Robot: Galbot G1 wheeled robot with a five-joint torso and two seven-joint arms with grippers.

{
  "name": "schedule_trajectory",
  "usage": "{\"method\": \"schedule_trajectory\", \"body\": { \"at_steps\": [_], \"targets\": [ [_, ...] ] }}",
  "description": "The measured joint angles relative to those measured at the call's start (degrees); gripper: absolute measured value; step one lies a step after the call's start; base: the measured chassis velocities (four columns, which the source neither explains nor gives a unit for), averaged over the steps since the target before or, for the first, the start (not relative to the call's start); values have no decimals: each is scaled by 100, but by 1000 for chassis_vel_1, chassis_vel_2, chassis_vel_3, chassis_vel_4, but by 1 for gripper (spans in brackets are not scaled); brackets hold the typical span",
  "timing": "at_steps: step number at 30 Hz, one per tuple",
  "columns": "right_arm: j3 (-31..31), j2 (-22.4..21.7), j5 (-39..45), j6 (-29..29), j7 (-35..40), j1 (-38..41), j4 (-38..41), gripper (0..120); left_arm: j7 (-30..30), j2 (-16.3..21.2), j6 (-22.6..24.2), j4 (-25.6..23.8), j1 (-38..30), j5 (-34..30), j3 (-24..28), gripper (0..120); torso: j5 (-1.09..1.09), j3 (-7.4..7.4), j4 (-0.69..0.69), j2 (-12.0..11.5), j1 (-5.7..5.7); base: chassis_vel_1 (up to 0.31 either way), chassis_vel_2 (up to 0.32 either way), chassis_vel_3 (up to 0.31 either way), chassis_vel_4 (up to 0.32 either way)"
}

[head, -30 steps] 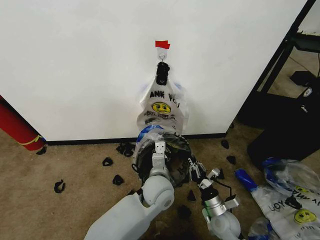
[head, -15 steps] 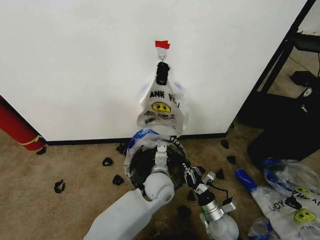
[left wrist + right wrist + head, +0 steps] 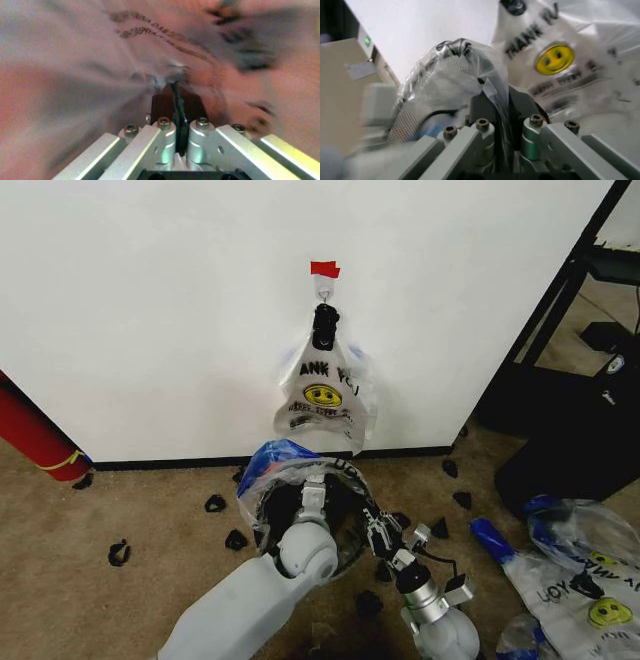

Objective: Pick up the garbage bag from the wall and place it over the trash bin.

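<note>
The trash bin point(image 3: 305, 515) stands on the carpet at the foot of the wall point(image 3: 160, 310), directly below the hook with red tape point(image 3: 324, 269). The garbage bag point(image 3: 275, 465) is draped over the bin's rim, its blue-tinted edge on the side toward the wall. The left claw point(image 3: 314, 483) sits above the bin's mouth, fingers pressed together on a fold of the bag (film pinched between the pads). The right claw point(image 3: 379, 530) is at the bin's right rim, likewise clamped on bag film. A clipped bunch of printed bags point(image 3: 326, 395) hangs from the hook above the bin.
</note>
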Motion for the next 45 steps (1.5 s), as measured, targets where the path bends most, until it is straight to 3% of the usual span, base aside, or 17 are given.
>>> {"method": "schedule_trajectory", "body": {
  "at_steps": [11,15,17,18,19,20,21,22,24,31,33,40,45],
  "targets": [
    [9,30,496,7,615,177,-77,1,658,508,-11,-1329,1080,343,-299,0,-1,0,0,0,0,0,0,0,0],
    [1,19,645,-33,720,184,-73,1,1437,978,-472,-2239,2006,803,-643,0,-1,0,1,0,-1,0,0,0,0],
    [-1,20,711,-65,719,190,-55,1,1643,1062,-597,-2400,2174,854,-763,0,-1,0,0,0,-1,0,0,0,0],
    [-2,20,789,-105,722,195,-24,1,1889,1158,-740,-2574,2380,950,-930,2,1,0,1,1,-1,0,0,0,0],
    [88,-1,955,-119,852,202,-62,1,2066,1259,-880,-2751,2589,1084,-1136,5,5,0,12,0,-2,0,0,0,0],
    [130,-24,1056,-119,891,227,-55,1,2237,1338,-997,-2852,2769,1212,-1328,10,-6,-1,-3,1,-2,0,0,0,0],
    [122,-23,1087,-134,912,225,-65,1,2386,1387,-1099,-2969,2903,1292,-1442,15,-12,-1,2,1,-1,-59,-8,23,-26],
    [136,-33,1102,-135,920,217,-93,1,2494,1434,-1165,-3052,3002,1326,-1519,20,3,0,-3,1,-1,-59,23,4,-26],
    [132,-35,1098,-140,916,216,-108,1,2569,1462,-1209,-3085,3057,1335,-1576,23,5,0,-2,1,0,0,0,0,0],
    [130,82,816,-37,698,210,-300,1,2861,1417,-1546,-3026,3223,1341,-1884,52,0,0,0,1,0,0,0,0,0],
    [150,95,775,-9,684,216,-326,1,2882,1428,-1574,-3022,3269,1357,-1929,54,0,0,-1,1,0,0,0,0,0],
    [261,133,678,98,580,252,-401,1,2995,1491,-1654,-3078,3649,1401,-2311,82,0,0,0,1,0,0,0,0,0],
    [342,81,736,106,577,251,-291,1,2977,1628,-1629,-2859,3842,1633,-2380,97,0,0,1,1,0,0,0,0,0]
  ]
}}
